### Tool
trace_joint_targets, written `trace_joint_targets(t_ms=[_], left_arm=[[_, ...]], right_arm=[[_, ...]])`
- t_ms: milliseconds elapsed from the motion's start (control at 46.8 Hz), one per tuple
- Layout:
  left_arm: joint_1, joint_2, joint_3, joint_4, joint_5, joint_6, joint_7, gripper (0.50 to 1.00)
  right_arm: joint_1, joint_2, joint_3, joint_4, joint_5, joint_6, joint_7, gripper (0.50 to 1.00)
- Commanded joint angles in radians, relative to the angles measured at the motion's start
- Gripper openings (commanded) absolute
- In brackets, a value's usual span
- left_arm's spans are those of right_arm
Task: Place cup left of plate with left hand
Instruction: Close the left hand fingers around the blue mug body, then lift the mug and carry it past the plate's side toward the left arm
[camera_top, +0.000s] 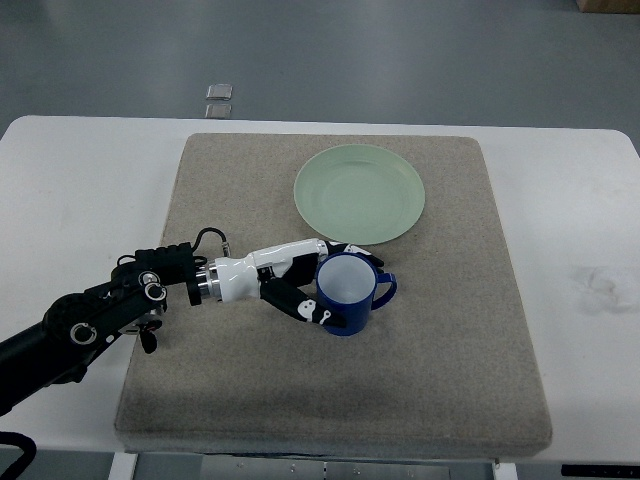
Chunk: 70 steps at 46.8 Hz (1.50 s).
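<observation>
On a beige mat (400, 400), the left hand (295, 280) grasps a blue cup (348, 293) just below the green plate (360, 193), mid-frame.

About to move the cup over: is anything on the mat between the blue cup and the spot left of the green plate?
Nothing visible. The left hand is shut on the blue plastic cup, just below the round pale-green plate. The grey felt mat left of the plate is bare.

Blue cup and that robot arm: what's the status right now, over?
Left hand fingers wrapped around blue cup, upright on mat. Cup sits below green plate, not yet left. Right arm unseen. Path left clear.
</observation>
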Motion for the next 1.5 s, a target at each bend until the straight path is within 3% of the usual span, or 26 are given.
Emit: trace_joint_targets(t_ms=[0,85,342,449,962,1090,1368,1474], left_arm=[[0.0,0.0,0.0,0.0,0.002,0.0,0.0,0.742],[0.0,0.0,0.0,0.0,0.002,0.0,0.0,0.671],[-0.005,0.0,-0.005,-0.005,-0.001,0.0,-0.001,0.576],[-0.018,0.009,-0.021,-0.02,-0.01,0.0,-0.003,0.5],[-0.025,0.167,-0.351,-0.003,-0.026,0.043,-0.004,0.5],[-0.021,0.178,-0.362,0.035,-0.027,0.101,-0.004,0.5],[0.0,0.173,-0.36,0.13,-0.058,0.125,-0.009,0.5],[0.023,0.17,-0.36,0.132,-0.066,0.166,-0.017,0.5]], right_arm=[[0.0,0.0,0.0,0.001,0.0,0.0,0.0,0.932],[0.0,0.0,0.0,0.0,0.0,0.0,0.0,0.932],[0.0,0.0,0.0,0.0,0.0,0.0,0.0,0.932],[0.0,0.0,0.0,0.0,0.0,0.0,0.0,0.932],[0.0,0.0,0.0,0.0,0.0,0.0,0.0,0.932],[0.0,0.0,0.0,0.0,0.0,0.0,0.0,0.932],[0.0,0.0,0.0,0.0,0.0,0.0,0.0,0.932],[0.0,0.0,0.0,0.0,0.0,0.0,0.0,0.932]])
